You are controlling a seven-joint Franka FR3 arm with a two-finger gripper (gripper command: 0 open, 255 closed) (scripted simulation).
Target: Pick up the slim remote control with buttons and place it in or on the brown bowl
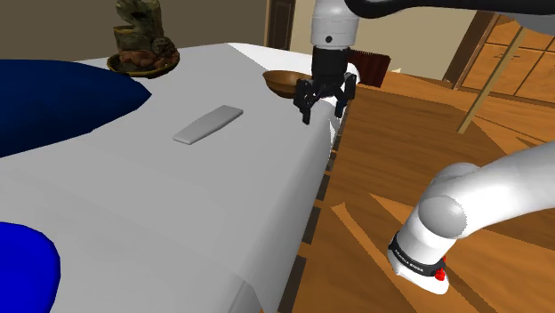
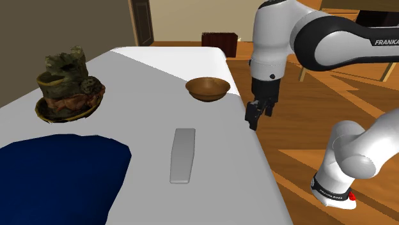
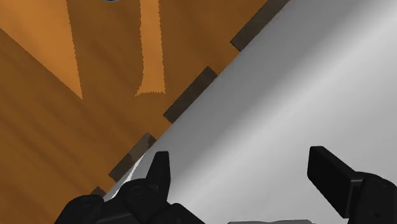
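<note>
While the slim grey remote [image 1: 207, 124] is lying flat in the middle of the pale surface [image 1: 160, 213], well apart from the brown bowl [image 1: 283, 82] at its far edge, the gripper [image 1: 322, 114] is hovering near the bowl, fingers standing apart and gripping nothing. It is needing to shift toward the shoulder view's left and straddle the remote's narrow width.

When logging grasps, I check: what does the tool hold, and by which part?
Nothing. The tool is open; the remote lies apart, untouched.

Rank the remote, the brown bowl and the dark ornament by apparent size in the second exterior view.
Largest: dark ornament. Then grey remote and brown bowl, too close to rank; the remote lies nearer the camera.
</note>
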